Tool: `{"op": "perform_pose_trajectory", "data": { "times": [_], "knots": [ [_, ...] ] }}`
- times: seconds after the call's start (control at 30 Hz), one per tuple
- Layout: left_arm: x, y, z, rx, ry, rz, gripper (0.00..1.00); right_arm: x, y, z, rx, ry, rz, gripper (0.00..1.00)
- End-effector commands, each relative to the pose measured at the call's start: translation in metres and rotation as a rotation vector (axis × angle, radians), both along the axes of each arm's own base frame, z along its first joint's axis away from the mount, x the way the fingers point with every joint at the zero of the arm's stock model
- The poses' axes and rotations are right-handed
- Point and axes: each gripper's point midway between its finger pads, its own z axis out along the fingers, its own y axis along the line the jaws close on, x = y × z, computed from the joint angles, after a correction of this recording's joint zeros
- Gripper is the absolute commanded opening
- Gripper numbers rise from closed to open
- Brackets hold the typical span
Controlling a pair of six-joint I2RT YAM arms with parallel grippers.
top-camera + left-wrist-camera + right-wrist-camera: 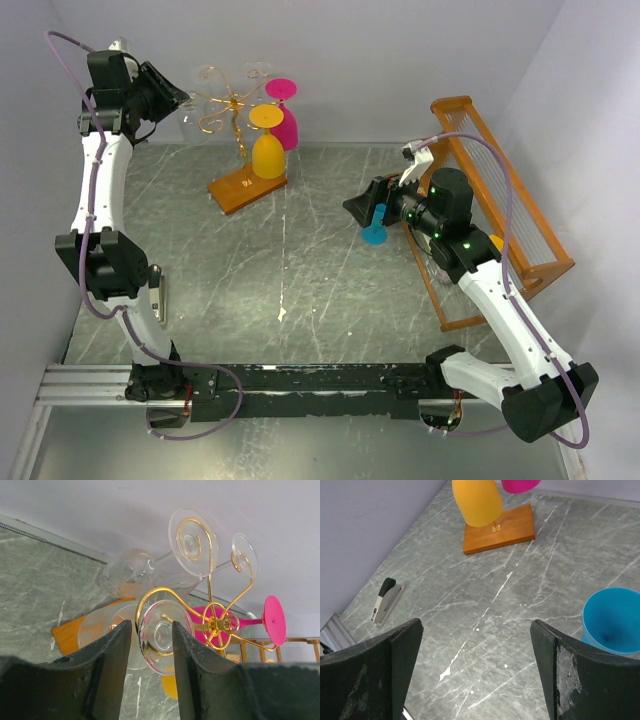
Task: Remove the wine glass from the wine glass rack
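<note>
At the left side of the wine glass rack (pixel 247 186), the left gripper (pixel 151 626) has its jaws narrowly apart about the foot of a clear wine glass (pixel 162 636), which hangs foot-up in a gold scroll. I cannot tell whether they pinch it. The right gripper (pixel 477 625) gapes empty, well right of the rack, so the left arm is far nearer.

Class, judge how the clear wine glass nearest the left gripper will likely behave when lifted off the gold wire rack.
The clear wine glass looks thin, so probably light and fragile. Its smooth surface may slip in the left gripper. A scroll of the gold wire rack rings its foot, so it could snag.
</note>
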Motion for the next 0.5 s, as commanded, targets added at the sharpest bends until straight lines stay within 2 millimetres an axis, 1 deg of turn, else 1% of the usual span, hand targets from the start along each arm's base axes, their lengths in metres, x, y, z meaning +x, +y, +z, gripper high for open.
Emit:
{"op": "perform_pose_trajectory", "data": {
  "times": [0.0, 0.47],
  "knots": [
    [0.0006, -0.0043, 0.0126, 0.019, -0.032, -0.013, 0.48, 0.002, -0.0007, 0.0017, -0.004, -0.021, -0.007, 0.9],
    [-0.0088, 0.0023, 0.0141, 0.068, -0.016, 0.01, 0.37, 0.0018, -0.001, 0.0016, 0.0, -0.014, -0.01, 0.9]
  ]
}}
